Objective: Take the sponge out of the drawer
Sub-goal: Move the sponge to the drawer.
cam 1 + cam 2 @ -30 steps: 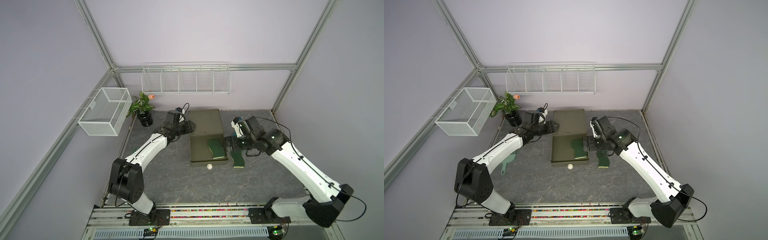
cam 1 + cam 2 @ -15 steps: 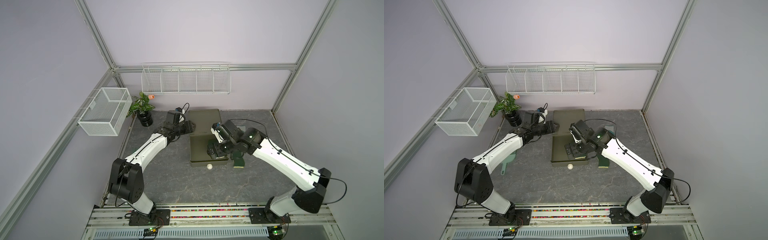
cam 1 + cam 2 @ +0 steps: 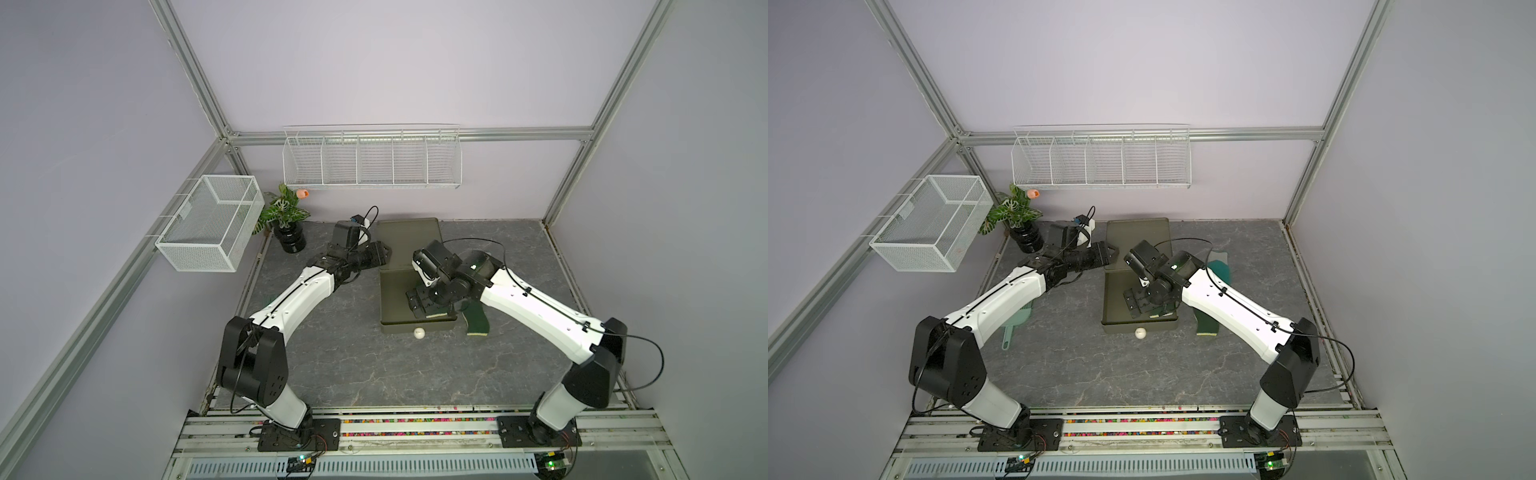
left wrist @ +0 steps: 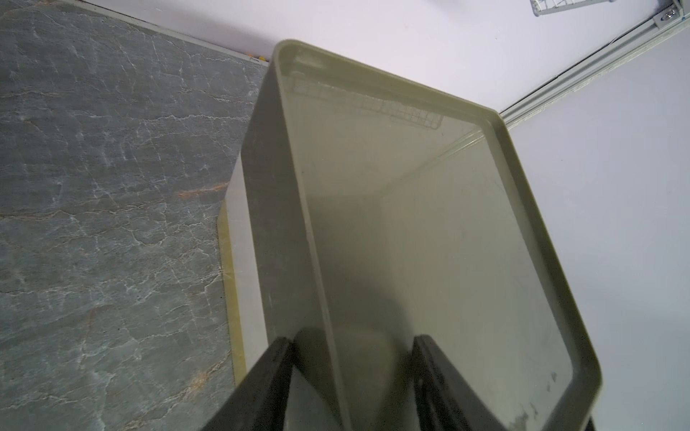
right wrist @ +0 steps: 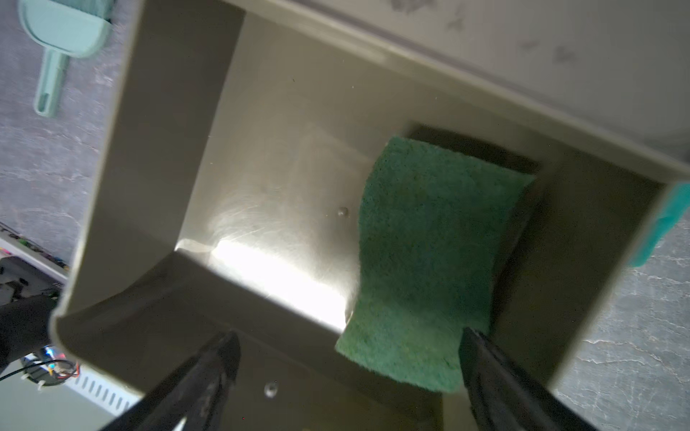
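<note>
The drawer (image 3: 392, 307) stands pulled out over the table (image 3: 332, 365), and its half nearer the left arm is bare. The right end effector (image 5: 349, 334) hangs over it, spread wide, with one fingertip at the edge of the sponge (image 5: 433, 261). That sponge lies along the drawer's right wall. A second sponge (image 3: 476, 322) lies just outside. The left end effector (image 4: 351, 339) is clamped on the edge of the cabinet (image 4: 410, 224).

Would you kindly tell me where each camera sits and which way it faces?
Top views: high above the front rail, facing down toward the back wall; left arm, right arm, left tool at the cabinet, right tool over the open drawer.
Left wrist: on the left arm, looking along its fingers over the cabinet's top.
Right wrist: on the right arm, looking past its open fingers into the drawer at the green sponge.
Shared: right wrist and top views both show the drawer.
</note>
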### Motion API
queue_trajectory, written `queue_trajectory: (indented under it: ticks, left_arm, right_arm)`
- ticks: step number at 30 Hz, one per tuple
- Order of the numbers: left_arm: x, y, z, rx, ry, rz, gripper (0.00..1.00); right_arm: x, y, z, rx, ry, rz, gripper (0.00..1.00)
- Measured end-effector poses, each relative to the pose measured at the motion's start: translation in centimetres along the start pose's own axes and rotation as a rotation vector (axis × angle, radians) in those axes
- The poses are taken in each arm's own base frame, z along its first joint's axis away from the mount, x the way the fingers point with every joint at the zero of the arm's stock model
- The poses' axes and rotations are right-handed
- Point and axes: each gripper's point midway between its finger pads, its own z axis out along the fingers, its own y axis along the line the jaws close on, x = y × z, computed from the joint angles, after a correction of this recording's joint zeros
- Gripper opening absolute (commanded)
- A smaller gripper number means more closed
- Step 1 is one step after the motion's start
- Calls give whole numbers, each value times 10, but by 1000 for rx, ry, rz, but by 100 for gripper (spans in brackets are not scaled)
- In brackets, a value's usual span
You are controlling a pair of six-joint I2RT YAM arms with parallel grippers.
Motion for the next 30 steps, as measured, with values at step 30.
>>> queue_trajectory:
  ticks: [30]
  left_arm:
    - [-1, 0, 1, 4, -3, -1, 55]
  right_arm:
    - [-17, 32, 6, 16, -23, -37, 90]
